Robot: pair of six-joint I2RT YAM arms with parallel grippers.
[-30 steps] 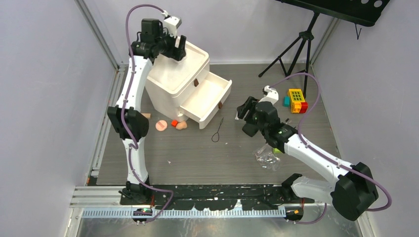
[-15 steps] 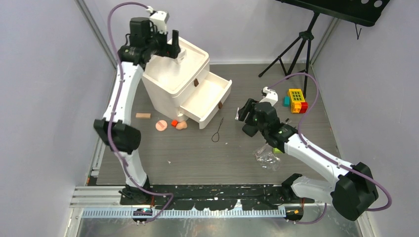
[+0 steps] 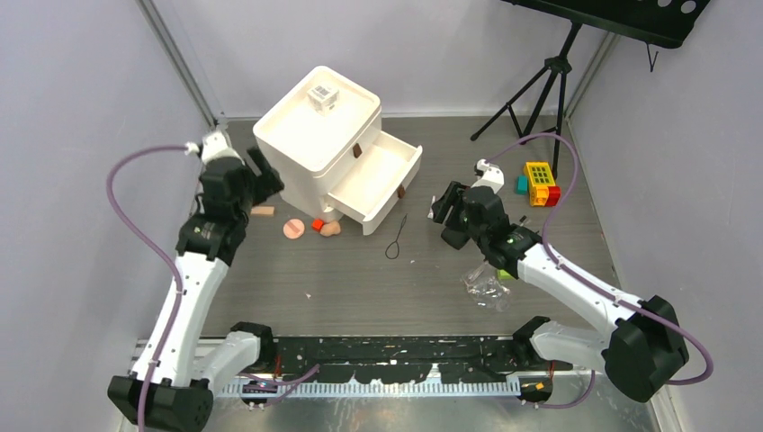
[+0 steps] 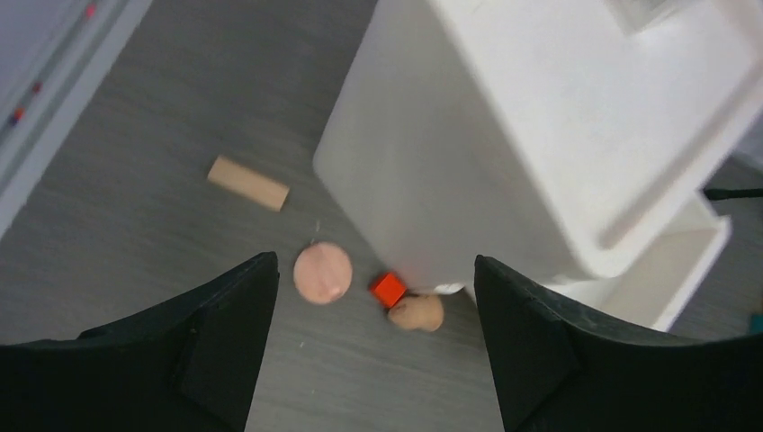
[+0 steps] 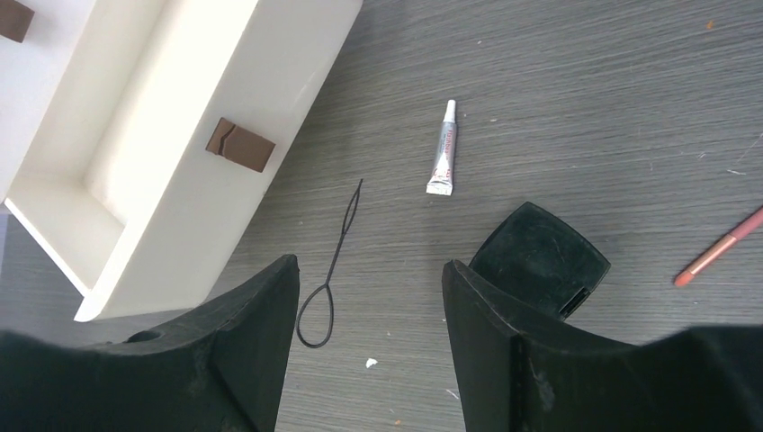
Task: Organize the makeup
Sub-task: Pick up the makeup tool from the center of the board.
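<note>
Left tool (image 4: 373, 264) stood spread and empty above the pink puff (image 4: 322, 272) and peach sponge (image 4: 417, 312), which lay on the table (image 3: 360, 288) beside the drawer unit (image 3: 306, 153). Right tool (image 5: 369, 268) was spread and empty over the white tube (image 5: 443, 149) and black compact (image 5: 538, 258).

Left wrist view: the top edge is cutting off the clear box (image 4: 650, 9), which is showing only as a blur on the white cabinet (image 4: 504, 135). A black object (image 4: 733, 192) is lying across the right edge, too clipped to identify.

Right wrist view: my right finger (image 5: 504, 355) is covering the near corner of the black compact (image 5: 540, 256). The right edge is clipping the red pencil (image 5: 720, 247), and the open drawer (image 5: 261, 72) is running off the top and left.

Top view: my right arm (image 3: 567, 274) is hiding part of a clear wrapper (image 3: 486, 288) and most of a green item (image 3: 506, 273).
</note>
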